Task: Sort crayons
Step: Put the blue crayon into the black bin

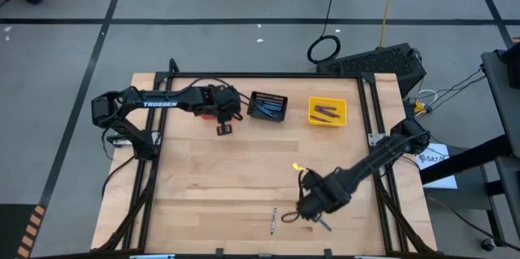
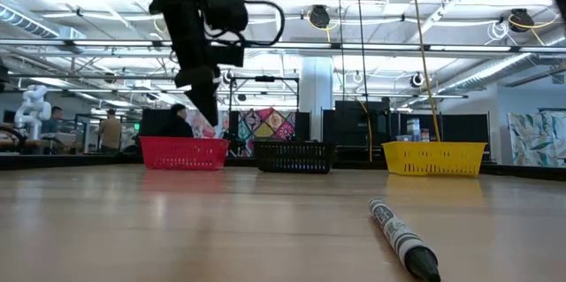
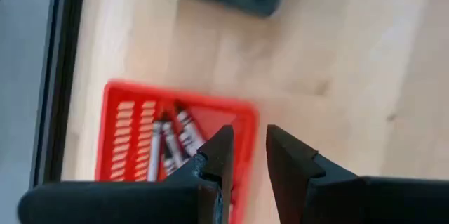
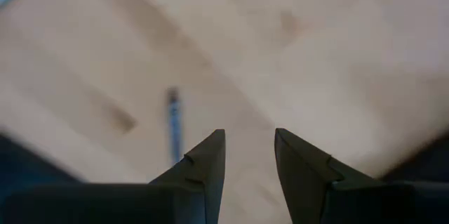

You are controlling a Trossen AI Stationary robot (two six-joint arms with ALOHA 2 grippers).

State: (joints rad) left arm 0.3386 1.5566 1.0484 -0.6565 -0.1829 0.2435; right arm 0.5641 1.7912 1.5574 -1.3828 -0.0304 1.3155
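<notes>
My left gripper (image 3: 247, 134) hangs open and empty just past the rim of the red basket (image 3: 123, 122), where several crayons (image 3: 172, 143) lie. The black basket (image 1: 268, 106) holds blue crayons. The yellow basket (image 1: 327, 111) holds purple-maroon ones. My right gripper (image 4: 249, 134) is open above the table's near part, pointing down. A blue crayon (image 4: 173, 122) lies flat on the wood beside its fingers, and a grey crayon (image 1: 274, 221) lies to the left of it. The low view shows one crayon (image 2: 402, 238) lying in the foreground.
The three baskets stand in a row along the table's far side, seen in the low view as the red basket (image 2: 183, 152), the black basket (image 2: 294, 156) and the yellow basket (image 2: 433, 158). A black frame rail (image 1: 370, 121) borders the wooden top. Bare wood lies between the baskets and the right gripper.
</notes>
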